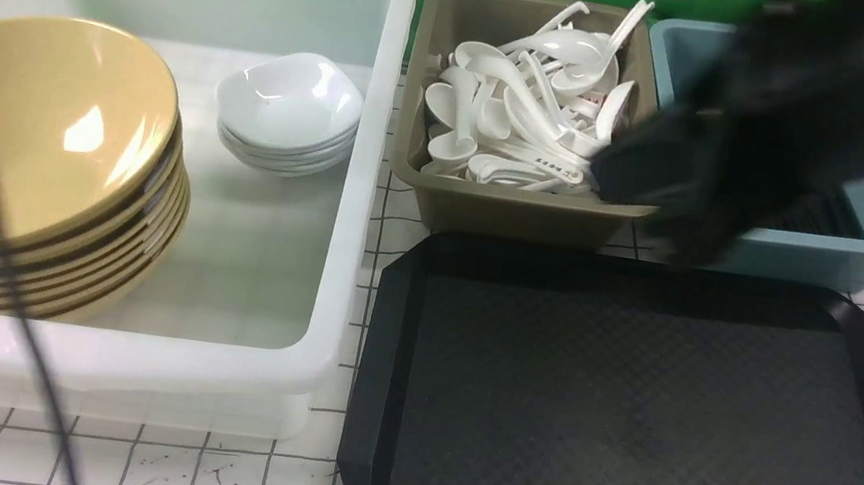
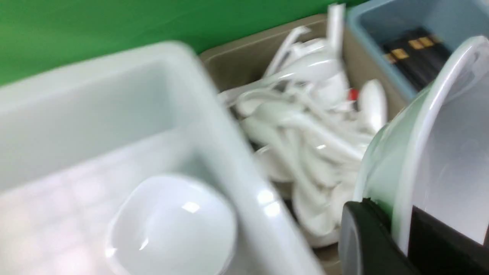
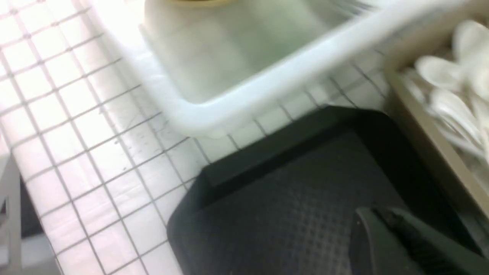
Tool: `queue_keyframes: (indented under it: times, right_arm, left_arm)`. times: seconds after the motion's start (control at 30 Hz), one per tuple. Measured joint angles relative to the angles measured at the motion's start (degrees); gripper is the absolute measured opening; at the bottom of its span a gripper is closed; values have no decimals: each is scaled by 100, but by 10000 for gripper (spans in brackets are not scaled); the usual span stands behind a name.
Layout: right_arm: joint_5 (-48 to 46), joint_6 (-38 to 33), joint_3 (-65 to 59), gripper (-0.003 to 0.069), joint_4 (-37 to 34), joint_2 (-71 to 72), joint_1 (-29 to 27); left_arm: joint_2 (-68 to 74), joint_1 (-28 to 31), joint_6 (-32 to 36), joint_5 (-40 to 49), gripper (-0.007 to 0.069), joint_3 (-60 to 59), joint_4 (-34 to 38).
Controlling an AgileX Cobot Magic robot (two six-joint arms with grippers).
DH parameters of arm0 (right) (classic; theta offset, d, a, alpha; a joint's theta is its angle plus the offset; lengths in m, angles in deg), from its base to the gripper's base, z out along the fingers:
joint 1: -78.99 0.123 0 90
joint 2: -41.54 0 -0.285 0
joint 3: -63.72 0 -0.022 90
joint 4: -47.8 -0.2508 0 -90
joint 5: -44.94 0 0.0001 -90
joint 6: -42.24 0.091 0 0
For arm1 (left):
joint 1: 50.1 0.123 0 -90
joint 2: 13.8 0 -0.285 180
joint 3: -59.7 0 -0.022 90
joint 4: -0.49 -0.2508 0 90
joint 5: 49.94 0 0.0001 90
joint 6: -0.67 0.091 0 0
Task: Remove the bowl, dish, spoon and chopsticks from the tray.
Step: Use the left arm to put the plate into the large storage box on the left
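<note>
Gripping the white dish [image 2: 382,179] by its rim keeps the bowl face unobstructed for stacking; the left gripper's [image 2: 393,229] jaws are closed on it, above the spoon bin's [image 1: 520,204] far edge. The right gripper's [image 3: 386,236] jaws are closed, apparently on something thin.Gripping by the rim leaves the dish [image 2: 386,168] free for stacking, presumably in the tub [image 1: 345,264]; the left gripper's [image 2: 399,233] jaws are closed on it, the right gripper's [image 3: 393,229] apparently on something thin, beyond the tray's [image 1: 644,283] far edge.

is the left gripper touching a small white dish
touching: the left wrist view shows the left gripper's jaws closed on the rim of a white dish

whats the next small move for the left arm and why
Probably carry the white dish over to the stack of small white dishes in the white tub, holding the grip: the left fingers are pinching its rim, and it hangs beside the tub, over the spoon bin, while matching dishes sit stacked inside.
</note>
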Motion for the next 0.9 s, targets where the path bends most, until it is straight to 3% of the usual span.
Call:
queue_keyframes:
  times: [0.17,0.37,0.6,0.9]
  right_arm:
    - [-87,-19,742,51,206,-628,347]
    - [-94,-51,1432,54,264,-1114,390]
    - [-100,-51,1475,56,343,-1283,390]
    - [-100,-51,1475,57,469,-1412,390]
  left_arm:
    - [-192,689,88,15,3,-824,-34]
    - [167,1294,428,-259,3,-1324,-106]
    - [894,1353,649,-1003,3,-1329,13]
    - [1661,1320,1081,-1318,36,-1329,196]
